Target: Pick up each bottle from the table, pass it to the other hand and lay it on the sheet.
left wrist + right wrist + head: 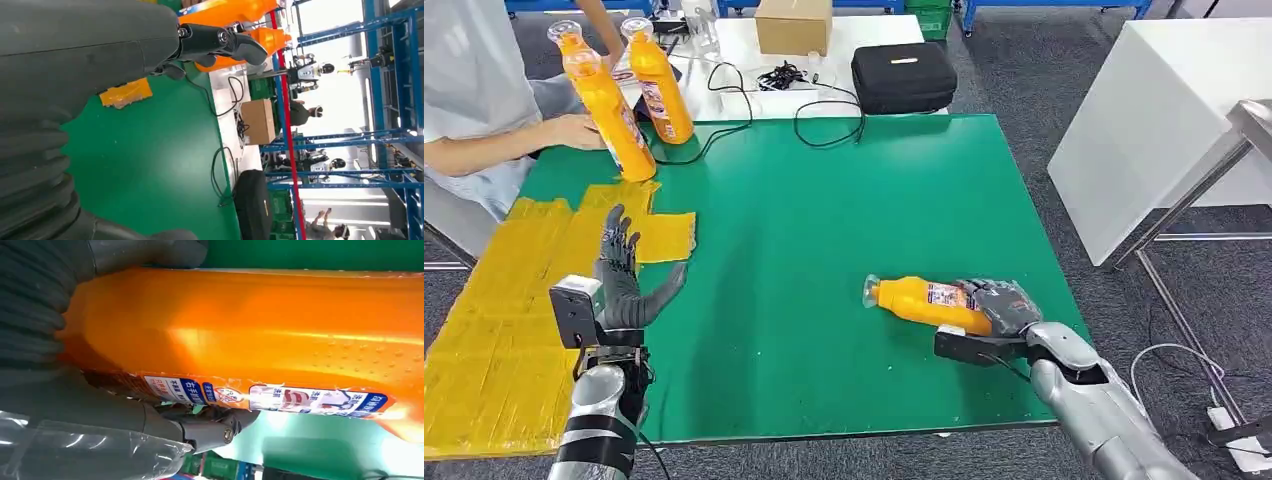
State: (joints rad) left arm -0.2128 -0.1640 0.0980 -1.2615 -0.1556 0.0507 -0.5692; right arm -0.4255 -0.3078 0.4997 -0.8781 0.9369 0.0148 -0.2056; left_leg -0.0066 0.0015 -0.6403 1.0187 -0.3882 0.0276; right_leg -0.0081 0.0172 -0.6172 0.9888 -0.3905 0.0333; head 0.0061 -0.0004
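Gripping base of lying bottle [921, 302] on green desk [824, 210], right hand [996, 305] wrapped round it for lift. Left hand [624, 275] raised, fingers spread, holding nothing, beside yellow sheet [514, 300], likely waiting for handover.

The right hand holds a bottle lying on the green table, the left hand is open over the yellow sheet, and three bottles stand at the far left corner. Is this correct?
Yes: three bottles stand at the far left corner, as the head view shows. The rest holds: the right hand grips a lying bottle on the green table, and the left hand is open over the yellow sheet.
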